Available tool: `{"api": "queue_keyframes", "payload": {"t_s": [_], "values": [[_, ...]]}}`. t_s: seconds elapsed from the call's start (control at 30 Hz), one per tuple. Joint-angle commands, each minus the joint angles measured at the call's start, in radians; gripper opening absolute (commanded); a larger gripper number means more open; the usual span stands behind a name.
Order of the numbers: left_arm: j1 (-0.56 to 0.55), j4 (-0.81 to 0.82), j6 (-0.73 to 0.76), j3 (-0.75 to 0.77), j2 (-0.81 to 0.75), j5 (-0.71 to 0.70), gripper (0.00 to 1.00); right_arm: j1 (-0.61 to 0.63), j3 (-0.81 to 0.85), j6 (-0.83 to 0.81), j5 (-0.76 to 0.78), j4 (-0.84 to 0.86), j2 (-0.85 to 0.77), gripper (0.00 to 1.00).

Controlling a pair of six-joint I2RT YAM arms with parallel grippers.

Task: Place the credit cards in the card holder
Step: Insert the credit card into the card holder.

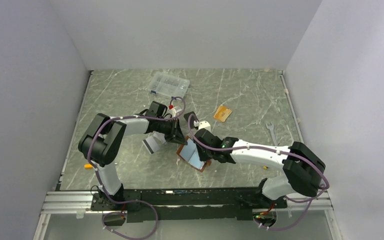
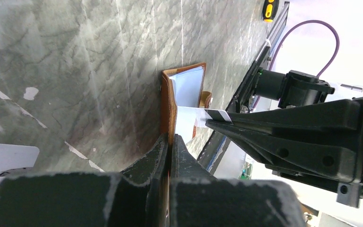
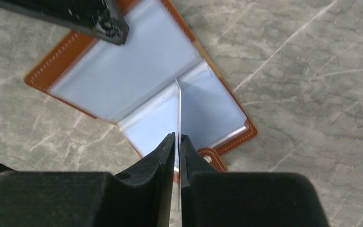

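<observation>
Card holder lies open from above, left gripper and right gripper meeting over it. Left wrist: left gripper pinches its leather cover edge. Right wrist: right gripper clamps a silver card edge-on, long axis aimed at the holder's fold.

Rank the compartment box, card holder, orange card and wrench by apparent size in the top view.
1. compartment box
2. card holder, partly hidden, so it may rival the box
3. orange card
4. wrench, longer than the card but far thinner
</observation>
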Motion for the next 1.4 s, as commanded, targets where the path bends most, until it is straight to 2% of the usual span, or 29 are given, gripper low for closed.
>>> {"api": "queue_keyframes", "payload": {"t_s": [0.0,0.1,0.23,0.33,0.6,0.7,0.83,0.97,1.07,1.23,1.37], "values": [[-0.016,0.023,0.009,0.003,-0.04,0.014,0.0,-0.038,0.072,-0.054,-0.06,-0.014,0.013,0.12],[-0.017,0.02,0.012,0.003,-0.04,0.013,0.0,-0.055,0.086,-0.069,-0.085,-0.017,0.019,0.11],[-0.018,0.015,0.017,0.002,-0.043,0.006,0.0,-0.064,0.093,-0.071,-0.112,-0.025,0.035,0.0],[-0.017,0.01,0.02,0.003,-0.044,0.002,0.0,-0.067,0.091,-0.074,-0.137,-0.033,0.043,0.0],[-0.018,0.007,0.02,0.007,-0.046,0.001,0.0,-0.085,0.116,-0.092,-0.208,-0.091,0.065,0.15],[-0.018,0.006,0.023,0.007,-0.048,0.0,0.0,-0.092,0.13,-0.1,-0.233,-0.112,0.077,0.17],[-0.018,0.005,0.024,0.007,-0.052,-0.002,0.0,-0.098,0.142,-0.097,-0.226,-0.118,0.079,0.0],[-0.017,-0.004,0.028,0.002,-0.049,-0.014,0.0,-0.115,0.141,-0.049,-0.203,-0.118,0.065,0.0],[-0.018,-0.014,0.037,-0.001,-0.04,-0.034,0.05,-0.144,0.074,0.05,-0.24,-0.033,0.008,0.0],[-0.02,-0.021,0.06,-0.009,-0.028,-0.034,0.16,-0.169,-0.091,0.215,-0.387,0.228,-0.033,0.0],[-0.021,-0.014,0.068,-0.03,-0.031,-0.035,0.18,-0.2,-0.205,0.309,-0.456,0.383,-0.044,0.0]]}}
